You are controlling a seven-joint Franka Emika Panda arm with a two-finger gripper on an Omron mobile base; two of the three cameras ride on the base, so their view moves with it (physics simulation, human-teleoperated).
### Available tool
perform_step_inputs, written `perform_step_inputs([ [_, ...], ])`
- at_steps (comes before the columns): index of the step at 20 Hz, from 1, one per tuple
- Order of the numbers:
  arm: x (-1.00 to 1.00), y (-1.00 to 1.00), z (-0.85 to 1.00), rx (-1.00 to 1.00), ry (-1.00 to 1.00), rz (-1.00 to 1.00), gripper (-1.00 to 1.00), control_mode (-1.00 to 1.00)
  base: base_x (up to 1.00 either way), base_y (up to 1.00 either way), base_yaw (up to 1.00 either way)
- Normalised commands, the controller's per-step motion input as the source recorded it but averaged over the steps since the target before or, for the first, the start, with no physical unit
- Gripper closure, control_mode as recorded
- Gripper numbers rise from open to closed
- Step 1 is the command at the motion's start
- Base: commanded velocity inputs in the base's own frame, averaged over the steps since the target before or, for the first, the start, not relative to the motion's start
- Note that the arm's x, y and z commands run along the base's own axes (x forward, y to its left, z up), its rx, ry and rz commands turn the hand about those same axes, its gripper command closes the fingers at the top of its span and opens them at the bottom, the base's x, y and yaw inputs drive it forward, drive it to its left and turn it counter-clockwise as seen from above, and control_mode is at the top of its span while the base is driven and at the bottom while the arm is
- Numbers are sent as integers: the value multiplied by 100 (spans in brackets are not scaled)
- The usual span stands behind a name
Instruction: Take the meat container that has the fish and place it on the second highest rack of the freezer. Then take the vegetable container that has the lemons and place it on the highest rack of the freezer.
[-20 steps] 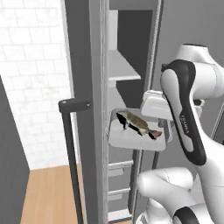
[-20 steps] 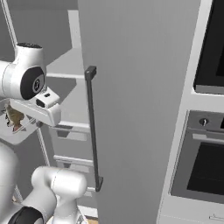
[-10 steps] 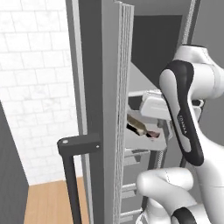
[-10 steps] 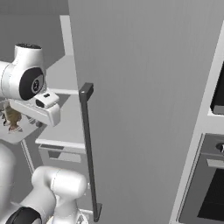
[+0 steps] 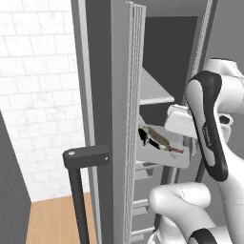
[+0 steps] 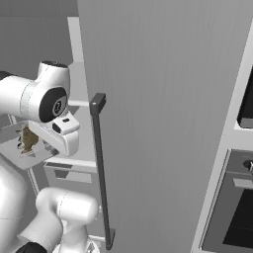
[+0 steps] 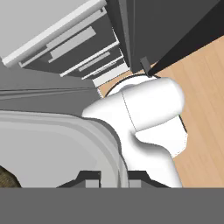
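White brick wall [image 5: 33, 109] and a strip of wooden floor [image 5: 52, 221] close off the left side of the scene in the left base view. Moving right, you meet the freezer [image 5: 157, 57] with its door [image 5: 107, 95] swung open and seen nearly edge-on; the black bar handle [image 5: 78, 190] stands at the door's near edge. Inside the freezer you see a pale shelf [image 5: 152, 90] in the upper part and drawers [image 7: 83, 57] lower down.

Further right, the meat container [image 5: 164, 152] is held off the shelves, at the front opening of the freezer and below that pale shelf. The fish [image 5: 159, 139] lies in it, running along the tray's length. In the right base view the same tray [image 6: 29, 155] sits at the far left edge, partly behind the arm.

In the hand view the gripper [image 7: 113, 179] is at the tray's rounded rim [image 7: 109, 144], with one finger on each side of the rim, closed on it.

At the far right of the right base view, you see the black-windowed wall oven [image 6: 237, 197].
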Motion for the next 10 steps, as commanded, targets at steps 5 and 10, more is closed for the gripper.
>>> perform_step_inputs([
  [5, 48, 14, -34, 0, 6, -53, 100, -100, 0, 0, 0],
  [10, 66, 26, -39, 0, 4, -42, 100, -100, 0, 0, 0],
])
